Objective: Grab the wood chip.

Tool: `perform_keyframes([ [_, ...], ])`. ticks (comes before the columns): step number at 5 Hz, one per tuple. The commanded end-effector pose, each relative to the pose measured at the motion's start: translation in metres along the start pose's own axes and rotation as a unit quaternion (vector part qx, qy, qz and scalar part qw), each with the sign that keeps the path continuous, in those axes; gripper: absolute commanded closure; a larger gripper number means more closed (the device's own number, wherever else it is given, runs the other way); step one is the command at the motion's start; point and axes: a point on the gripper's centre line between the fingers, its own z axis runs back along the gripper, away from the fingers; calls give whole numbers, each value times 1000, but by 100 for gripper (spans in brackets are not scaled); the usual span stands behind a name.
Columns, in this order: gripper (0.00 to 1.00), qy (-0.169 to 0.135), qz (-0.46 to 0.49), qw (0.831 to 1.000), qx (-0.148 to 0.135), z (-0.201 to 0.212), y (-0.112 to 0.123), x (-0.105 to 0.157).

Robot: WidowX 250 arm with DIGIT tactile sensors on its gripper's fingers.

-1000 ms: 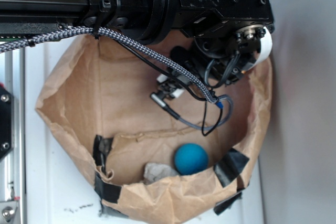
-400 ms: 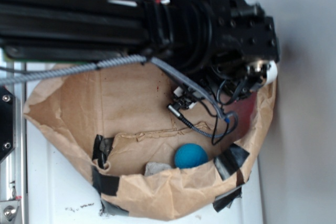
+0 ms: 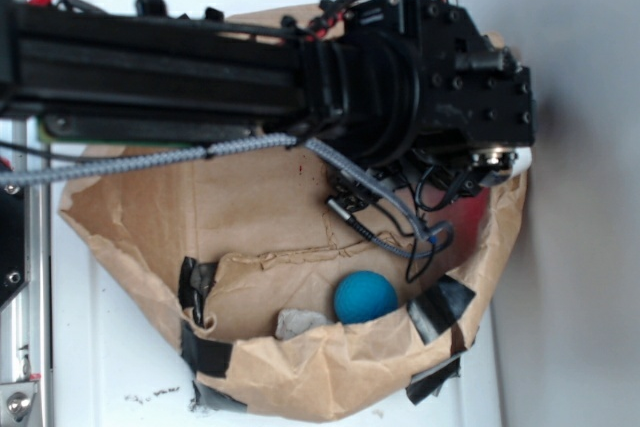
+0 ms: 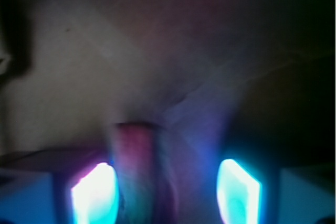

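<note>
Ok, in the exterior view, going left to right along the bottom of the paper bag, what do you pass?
Black tape on the left wall → grey lump → blue ball → black tape on the right wall.

Lab-like robot bench: white tabletop (image 3: 120, 367), metal rail (image 3: 25, 277), taped paper bag (image 3: 300, 372).

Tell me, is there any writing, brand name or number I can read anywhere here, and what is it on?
None can be read in either view.
The black robot arm shows screws and cables but no legible marking.
The brown paper bag, the blue ball and the grey lump are unmarked.
The wrist view is too blurred and dark to show any text.
</note>
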Motion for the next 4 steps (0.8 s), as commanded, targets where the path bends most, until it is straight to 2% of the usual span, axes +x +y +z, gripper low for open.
perform_keyframes([
  [1,100,-45,-1,999,31,34,-21,-19],
  [3,100,-110,33,993,28,94,-7,-46],
  [4,100,-99,115,988,-5,122,-4,-48],
])
